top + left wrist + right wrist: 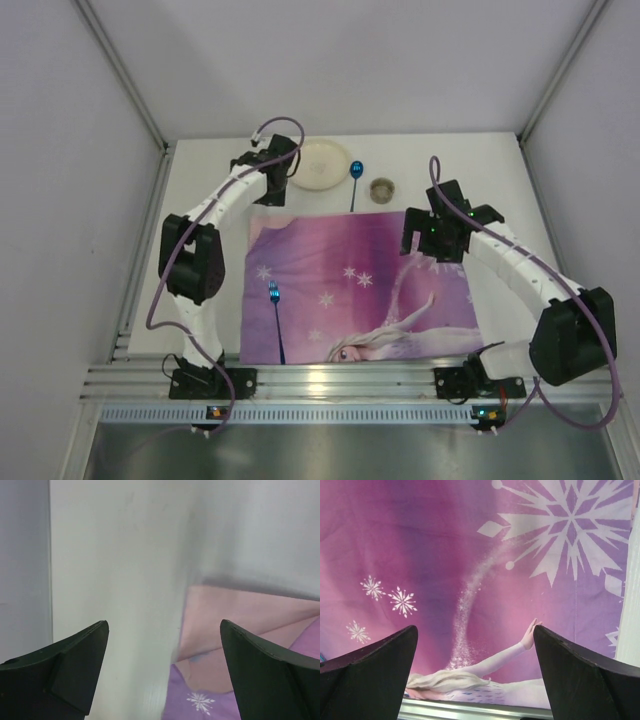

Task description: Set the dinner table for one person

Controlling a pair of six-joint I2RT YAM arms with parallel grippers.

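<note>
**Table** [480,165]: large white rectangle, matte and flat. It lies under every item listed here. Bare strips show along its far edge and both sides.

**Placemat** [340,265]: soft rectangular cloth, purple fading to pink, lying flat on the middle of the table. It is printed with white snowflakes, a trail of sparkle and a pale-haired cartoon girl with one arm raised. The far-left corner is paler pink and creased in the left wrist view.

**Fork** [277,320]: slim, glossy blue. It lies on the left part of the placemat, tines toward the far side.

**Plate** [322,163]: round, cream, smooth. It sits on bare table beyond the placemat, touching nothing but the table as far as can be seen.

**Spoon** [355,182]: blue, with an oval bowl at the far end. It lies on the table between plate and cup, the handle tip reaching the placemat's far edge.

**Cup** [382,188]: small, round, brownish, just right of the spoon.

**Left gripper** [164,625]: two dark matte wedge fingers spread wide, nothing between them. It is over the table at the placemat's far-left corner, near the plate.

**Right gripper** [475,630]: the same dark fingers, spread wide and empty, above the right part of the placemat.

**Rail** [340,382]: ribbed aluminium strip along the near edge.
</note>
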